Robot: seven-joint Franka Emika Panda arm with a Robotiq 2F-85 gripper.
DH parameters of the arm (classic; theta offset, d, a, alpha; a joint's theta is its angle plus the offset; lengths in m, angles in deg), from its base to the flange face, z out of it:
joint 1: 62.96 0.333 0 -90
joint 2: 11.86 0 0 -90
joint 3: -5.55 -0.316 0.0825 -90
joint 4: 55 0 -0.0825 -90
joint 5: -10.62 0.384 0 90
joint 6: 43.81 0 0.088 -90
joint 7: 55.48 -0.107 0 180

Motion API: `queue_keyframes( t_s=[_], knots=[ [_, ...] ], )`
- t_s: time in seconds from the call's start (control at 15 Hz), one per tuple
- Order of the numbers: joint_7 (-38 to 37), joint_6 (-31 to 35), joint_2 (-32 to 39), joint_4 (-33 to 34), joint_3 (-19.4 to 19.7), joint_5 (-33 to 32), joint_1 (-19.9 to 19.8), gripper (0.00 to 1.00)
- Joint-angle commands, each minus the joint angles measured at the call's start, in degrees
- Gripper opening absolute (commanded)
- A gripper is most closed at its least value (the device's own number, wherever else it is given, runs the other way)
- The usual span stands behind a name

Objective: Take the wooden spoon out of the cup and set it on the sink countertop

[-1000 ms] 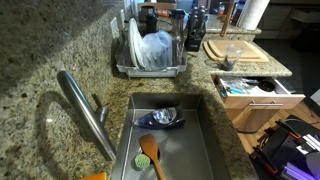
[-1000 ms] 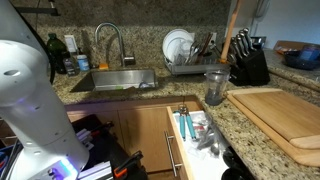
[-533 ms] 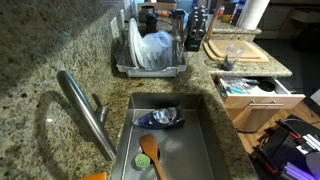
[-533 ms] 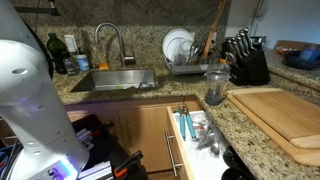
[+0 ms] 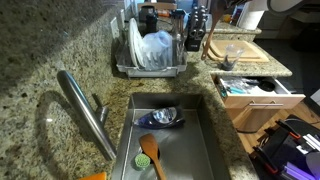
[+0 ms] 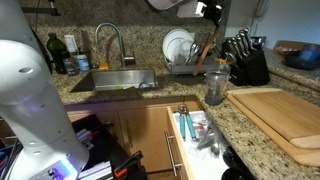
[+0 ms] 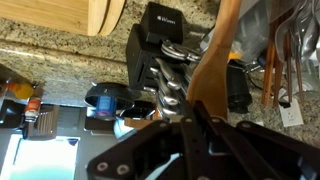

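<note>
Here, speckled sink countertop (image 5: 195, 85), steel sink (image 5: 190, 145), fingers (image 7: 186, 138) clasping wooden spoon (image 6: 209, 42)

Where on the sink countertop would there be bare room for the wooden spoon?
For the wooden spoon, the sink countertop is bare between sink, dish rack and glass cup, and widely beside the faucet. It is crowded around the knife block and cutting board.

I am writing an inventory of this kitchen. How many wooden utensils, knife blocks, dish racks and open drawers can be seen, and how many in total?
Wooden utensils: 2, the wooden spoon and the orange-brown utensil in the sink
Knife blocks: 1
Dish racks: 1
Open drawers: 1
Total: 5
</note>
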Motion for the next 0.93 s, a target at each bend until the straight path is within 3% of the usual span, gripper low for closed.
queue_keyframes(
  t_s=[0.0, 0.13, 0.4, 0.6, 0.73, 0.87],
  knots=[
    [1.6, -5.4, 0.4, -0.2, 0.2, 1.8, 0.1, 0.02],
    [2.6, -11.4, 0.3, 0.0, -0.1, 4.4, 0.6, 0.02],
    [9.4, -27.6, 0.7, 1.8, -3.2, 17.1, 0.3, 0.02],
    [10.8, -39.1, 1.3, 4.6, -3.9, 22.4, 0.2, 0.02],
    [9.7, -43.6, 1.8, 6.2, -4.0, 22.7, -0.2, 0.02],
    [9.1, -40.7, 1.9, 6.0, -3.9, 19.5, -0.5, 0.02]
  ],
)
